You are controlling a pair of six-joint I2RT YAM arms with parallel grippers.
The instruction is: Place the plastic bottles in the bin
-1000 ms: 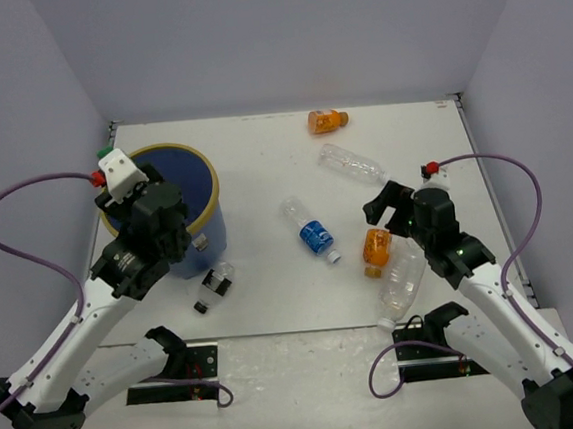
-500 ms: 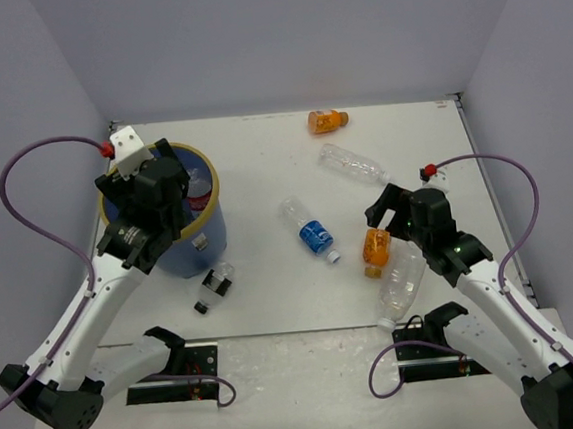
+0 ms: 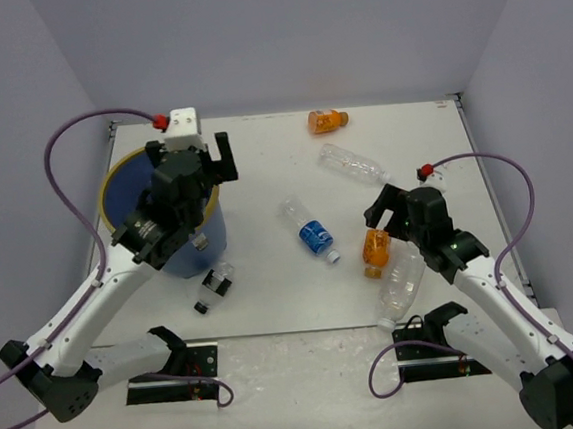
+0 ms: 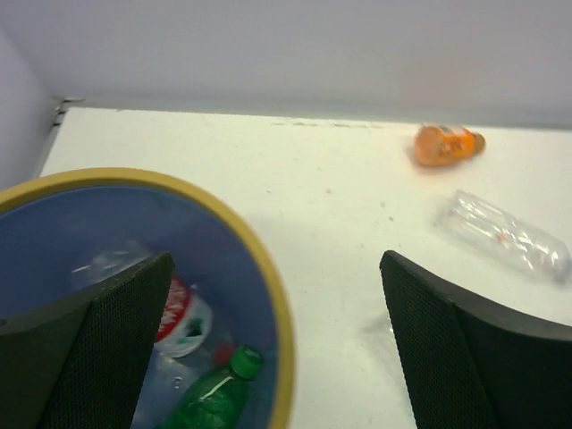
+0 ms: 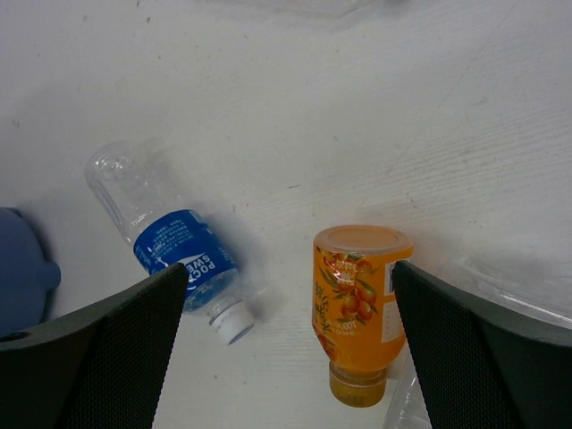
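- A flat white tabletop is sitting boxed in by plain pale-grey walls on three sides.
- A round blue bin with a yellow rim is standing at the left edge, holding a green plastic bottle and a red-labelled one.
- The left gripper is hovering over the bin's rim, jaws spread.
- The right gripper is hanging spread above a stubby orange bottle, with a blue-labelled clear bottle lying near it.
- Bare tabletop is showing between the bin and the far orange bottle.

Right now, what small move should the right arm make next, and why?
Probably lower the right hand straight down over the orange bottle beneath it, ready to close. The hand is open and holds nothing, and in the right wrist view the bottle lies on its side on the table, between the fingers and untouched.
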